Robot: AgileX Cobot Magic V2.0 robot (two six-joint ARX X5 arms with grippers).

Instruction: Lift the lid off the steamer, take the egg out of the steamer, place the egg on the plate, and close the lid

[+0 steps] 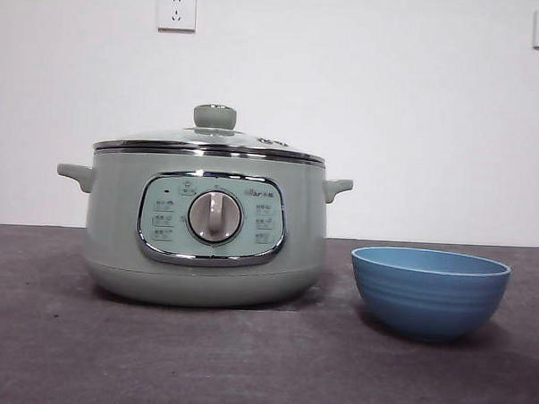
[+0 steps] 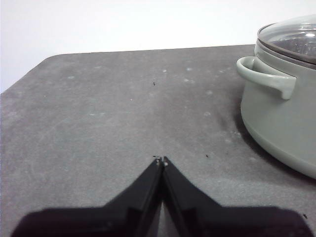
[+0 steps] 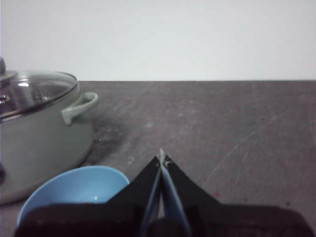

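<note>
**The left arm waited while the pot stood shut**

White wall with two sockets backed a dark grey bench [image 1: 57, 354], and on it the steamer [image 1: 205, 253] stood with the lid [image 1: 209, 144] seated squarely on its rim, the pale green knob [image 1: 214, 116] upright at the centre. Just beside the pot, apart from it, sat the plate [image 1: 429, 291], a small deep blue bowl with nothing showing above its rim. No egg could be seen; the glass gave no clear look inside.

Neither arm appeared in the front view. The left pincer [image 2: 161, 160] hung over bare bench, its jaws pressed together to a point and holding nothing. From it the steamer lay ahead and off to one side, well apart, with one side handle [image 2: 266, 76] turned toward it. The right pincer [image 3: 161, 157] was likewise closed on nothing, hovering just behind and over the near edge of the plate, with the pot further ahead on the other side and its second handle [image 3: 79, 106] facing that way.

The lid was still on, so nothing of the task looked started. The coming move would turn on the knob: it stood above and inward from both pincers, on the pot's vertical axis. Either arm would have to rise, open its jaws and come down from above. Which stood nearer could not be told.
</note>
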